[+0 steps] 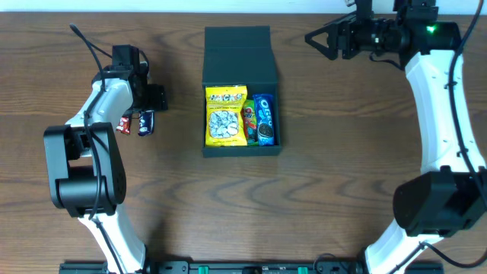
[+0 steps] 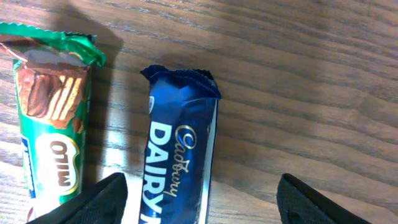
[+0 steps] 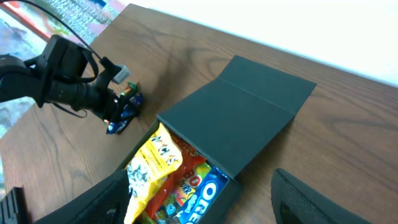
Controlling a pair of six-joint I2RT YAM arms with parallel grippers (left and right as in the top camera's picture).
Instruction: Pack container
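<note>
At table centre you see the container [image 1: 237,55] lid-open, snack packets [image 1: 226,116] inside | your left gripper [image 2: 202,193] spread wide astride the blue Dairy Milk bar [image 2: 177,143] | your right gripper [image 3: 199,186] wide, empty.

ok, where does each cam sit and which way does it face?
Overhead: above the table, straight down on the open container; left arm and right arm show.
Left wrist: low, facing down at the Dairy Milk bar and Milo bar; own open jaws at the bottom edge.
Right wrist: raised, angled across at the container; own open jaws below.
Shared: overhead and right wrist both show container, bars, left arm.
</note>
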